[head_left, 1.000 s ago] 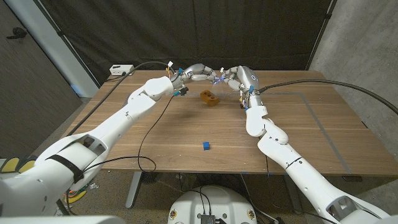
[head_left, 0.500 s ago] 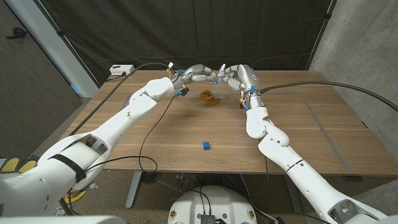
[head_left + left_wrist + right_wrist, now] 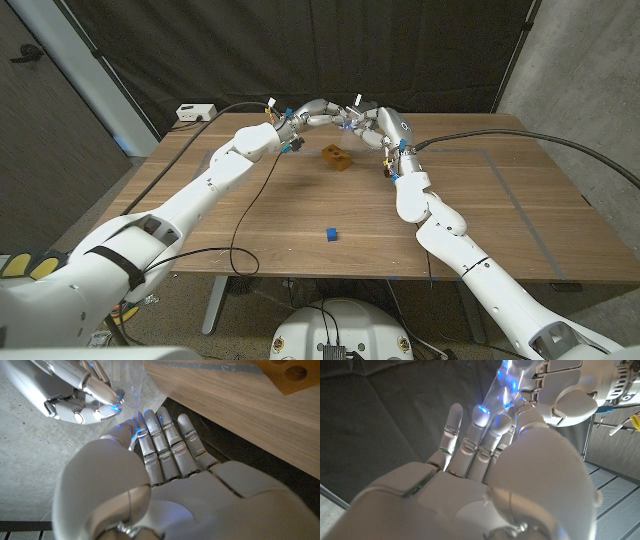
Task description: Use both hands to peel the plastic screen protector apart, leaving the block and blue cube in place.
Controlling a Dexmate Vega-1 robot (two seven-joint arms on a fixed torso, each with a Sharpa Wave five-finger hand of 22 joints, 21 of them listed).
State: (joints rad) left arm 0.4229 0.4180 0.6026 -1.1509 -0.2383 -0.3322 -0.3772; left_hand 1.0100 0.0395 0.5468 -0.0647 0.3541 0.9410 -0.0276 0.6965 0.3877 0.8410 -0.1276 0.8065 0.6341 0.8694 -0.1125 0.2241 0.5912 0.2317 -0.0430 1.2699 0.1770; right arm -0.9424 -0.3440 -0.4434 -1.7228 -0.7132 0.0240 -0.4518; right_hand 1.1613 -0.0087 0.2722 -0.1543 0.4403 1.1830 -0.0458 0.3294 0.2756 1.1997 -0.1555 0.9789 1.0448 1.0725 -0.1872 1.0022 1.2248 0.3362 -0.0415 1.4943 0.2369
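Observation:
My left hand (image 3: 313, 112) and right hand (image 3: 372, 123) meet fingertip to fingertip in the air over the far middle of the table. Between them they pinch the clear plastic screen protector (image 3: 127, 382). It is barely visible in the head view and shows as a glinting film (image 3: 502, 385) in the right wrist view. In the left wrist view my left hand (image 3: 165, 475) reaches up to the film beside my right hand (image 3: 80, 390). The orange-brown block (image 3: 337, 156) lies on the table just below the hands. The blue cube (image 3: 330, 234) sits nearer the front edge.
A white power box (image 3: 195, 112) sits at the table's back left corner. A black cable (image 3: 235, 215) trails across the left half of the wooden table (image 3: 500, 200). Tape lines mark the right side. A dark curtain hangs behind.
Both hands have barely moved, still joined on the film. The block and the cube have not moved.

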